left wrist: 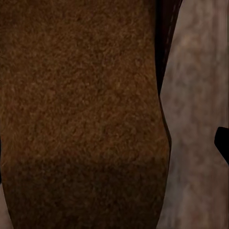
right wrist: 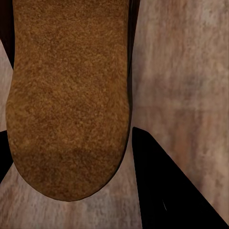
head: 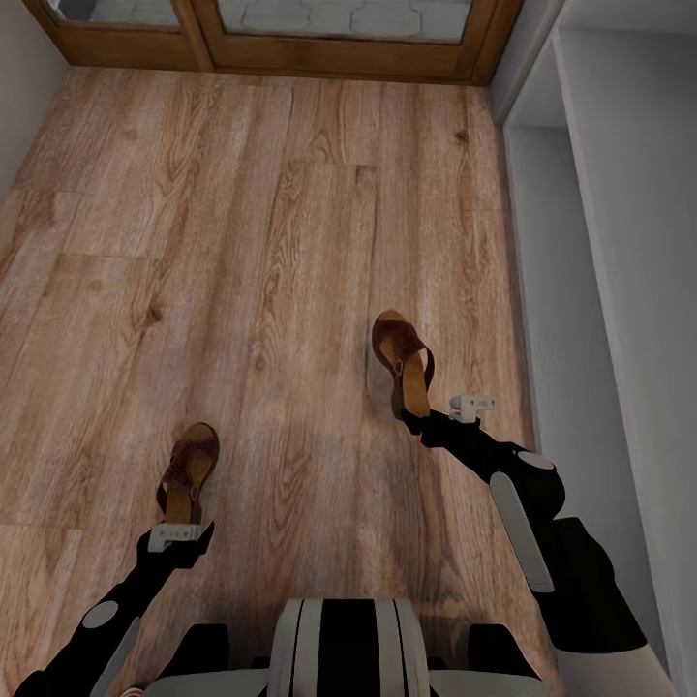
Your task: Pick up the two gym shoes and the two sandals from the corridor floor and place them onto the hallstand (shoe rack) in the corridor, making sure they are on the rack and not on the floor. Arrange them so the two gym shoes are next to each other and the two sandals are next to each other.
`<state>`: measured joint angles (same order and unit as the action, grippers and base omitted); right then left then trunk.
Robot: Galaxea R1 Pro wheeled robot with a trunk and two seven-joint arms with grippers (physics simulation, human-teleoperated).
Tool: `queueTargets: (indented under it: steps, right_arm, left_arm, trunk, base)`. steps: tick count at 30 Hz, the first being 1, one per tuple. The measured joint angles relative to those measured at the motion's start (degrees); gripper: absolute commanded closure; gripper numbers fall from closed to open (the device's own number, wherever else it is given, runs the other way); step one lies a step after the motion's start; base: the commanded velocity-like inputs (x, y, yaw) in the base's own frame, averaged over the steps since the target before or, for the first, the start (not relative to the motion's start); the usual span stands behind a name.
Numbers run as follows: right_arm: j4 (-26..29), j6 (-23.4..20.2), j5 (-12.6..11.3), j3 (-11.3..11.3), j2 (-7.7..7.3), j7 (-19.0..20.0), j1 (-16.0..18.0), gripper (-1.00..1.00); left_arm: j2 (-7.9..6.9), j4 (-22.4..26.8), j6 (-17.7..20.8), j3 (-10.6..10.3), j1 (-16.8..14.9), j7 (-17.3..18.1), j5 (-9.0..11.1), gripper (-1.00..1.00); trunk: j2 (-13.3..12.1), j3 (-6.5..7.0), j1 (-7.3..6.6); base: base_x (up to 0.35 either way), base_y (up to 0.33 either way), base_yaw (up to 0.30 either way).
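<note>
Both arms extend forward and down from the trunk. Left gripper [head: 184,523] sits low at the heel of the left sandal [head: 189,471]; one dark finger [left wrist: 222,143] shows beside the footbed. Right gripper [head: 414,418] is at the heel of the right sandal [head: 405,363], dark fingers [right wrist: 162,191] flanking it. Closure on either sandal cannot be judged.
</note>
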<state>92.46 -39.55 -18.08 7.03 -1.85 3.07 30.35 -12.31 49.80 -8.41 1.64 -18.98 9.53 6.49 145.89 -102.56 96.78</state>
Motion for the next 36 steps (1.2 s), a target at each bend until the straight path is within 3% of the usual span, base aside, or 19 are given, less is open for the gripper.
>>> queueTargets:
  steps: [12, 13, 19, 36]
  right_arm:
    - [0.0, 0.0, 0.0, 0.0, 0.00, 0.0, -0.1, 1.00]
    - [0.0, 0.0, 0.0, 0.0, 0.00, 0.0, -0.1, 1.00]
    - [0.0, 0.0, 0.0, 0.0, 0.00, 0.0, -0.1, 1.00]
    - [0.0, 0.0, 0.0, 0.1, 0.00, 0.0, -0.1, 1.00]
  left_arm:
    - [0.01, 0.0, -0.3, 0.1, 0.0, 0.6, 0.2, -1.00]
    - [0.01, 0.0, -0.3, 0.1, 0.0, 0.9, 0.2, 1.00]
    - [0.02, 0.0, -0.4, 0.6, 0.0, 3.9, 0.3, 1.00]
    - [-0.05, 0.8, -0.6, 0.8, 0.5, 4.4, 0.4, 1.00]
  trunk:
    - [0.0, 0.00, 0.00]
    - [0.0, 0.00, 0.00]
    - [0.0, 0.00, 0.00]
    - [0.0, 0.00, 0.00]
  base:
    - [0.000, 0.000, 0.000]
    - [0.000, 0.000, 0.000]
    - [0.000, 0.000, 0.000]
    - [0.000, 0.000, 0.000]
